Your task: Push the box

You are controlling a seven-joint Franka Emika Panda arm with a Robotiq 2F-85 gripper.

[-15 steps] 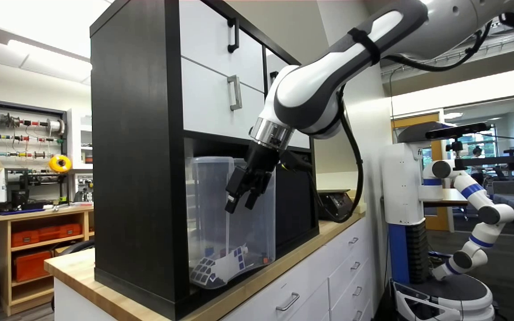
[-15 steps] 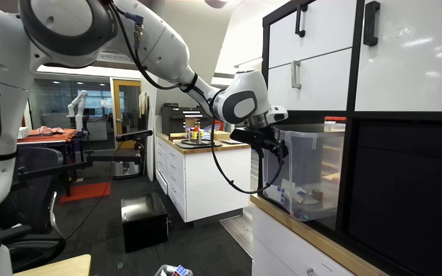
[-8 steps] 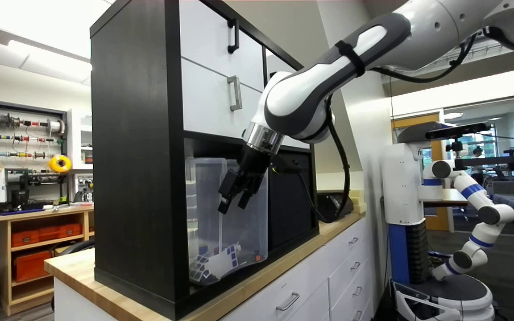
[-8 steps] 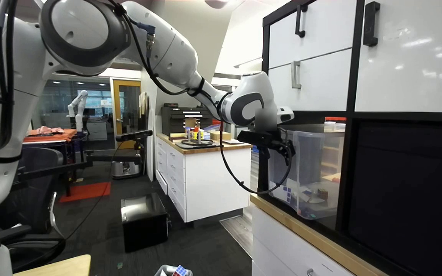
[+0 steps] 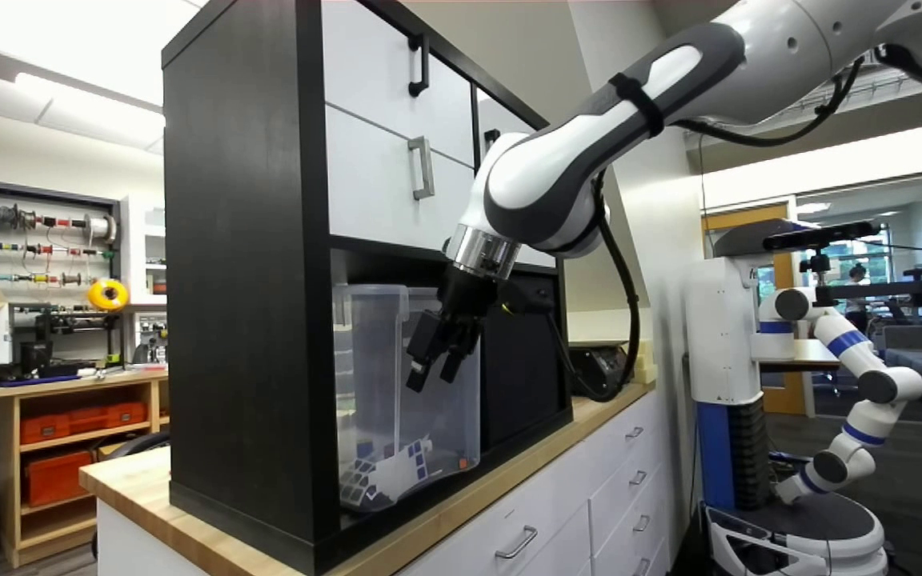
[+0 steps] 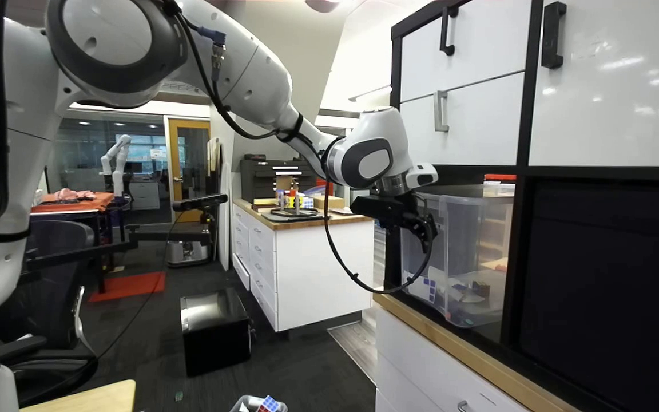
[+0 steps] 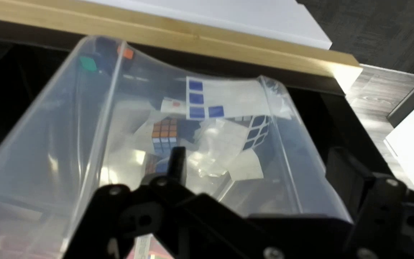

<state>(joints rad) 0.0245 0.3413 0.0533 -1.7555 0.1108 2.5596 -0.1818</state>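
The black claw [image 5: 433,377] has its two fingers [image 7: 177,162] spread apart. Just in front of it is the big, see-through plastic box [image 5: 425,416]; I can't tell if they touch. The box sits in a low opening of the black cabinet with white fronts [image 5: 237,280], which stands on a light wooden surface [image 5: 429,530].

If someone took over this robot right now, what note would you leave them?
Gripper: open, at the front of the box; contact unclear.
Where: the box stands upright, low in the cabinet.
Done: over the last second the box has slid deeper in.
Left: probably just backing away from the box; how far in it should go, the pictures don't show.
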